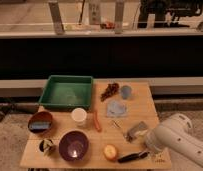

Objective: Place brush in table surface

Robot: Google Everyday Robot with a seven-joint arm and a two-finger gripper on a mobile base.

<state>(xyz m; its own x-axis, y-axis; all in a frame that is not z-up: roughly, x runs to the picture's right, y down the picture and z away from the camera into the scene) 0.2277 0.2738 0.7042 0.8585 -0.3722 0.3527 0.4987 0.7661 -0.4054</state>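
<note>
1. The gripper (145, 151) is low over the near right corner of the table (145, 96), at the end of the white arm (177, 137).
2. Whether it is clamped or released, I cannot tell.
3. The brush (130, 157) lies on the table, its dark handle reaching up to the gripper; contact is unclear.
4. Just beyond the brush's far end sits a round yellow fruit (110, 151), and past that a purple bowl (73, 145).
5. Just behind the gripper lies a silvery object (136, 131).
6. Farther behind it are a blue cloth (116, 108), a blue cup (125, 92) and a green tray (47, 93).
</note>
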